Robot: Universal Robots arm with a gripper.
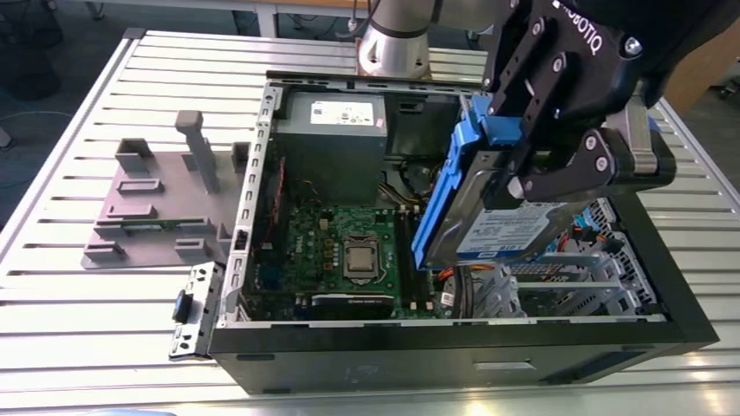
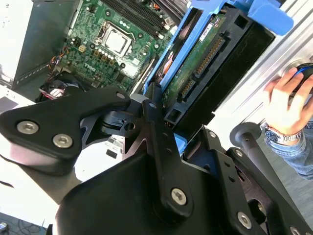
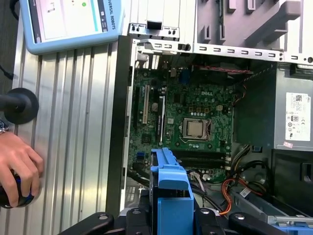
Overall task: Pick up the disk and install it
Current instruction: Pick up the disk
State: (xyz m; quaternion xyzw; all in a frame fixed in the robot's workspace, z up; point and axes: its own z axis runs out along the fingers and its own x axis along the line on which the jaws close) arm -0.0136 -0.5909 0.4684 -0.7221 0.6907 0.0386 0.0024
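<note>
Your black tool grips the blue-bracketed silver disk, tilted above the open black computer case; install step underway, you need bay alignment

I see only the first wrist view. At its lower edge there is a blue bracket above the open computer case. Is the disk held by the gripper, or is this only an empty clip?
Observer: In the exterior view the gripper is shut on the disk; the silver drive with its white and blue label sits inside the blue bracket.
Operator: Is the disk flat or tilted?
Observer: It is steeply tilted, with its labelled end lowest, over the side of the computer case at the exterior view's right.
Operator: Is it already seated in the bay?
Observer: It does not look seated; much of it stands above the case rim.
Operator: What faces the other wrist camera?
Observer: The disk's green circuit board and its connector.
</note>
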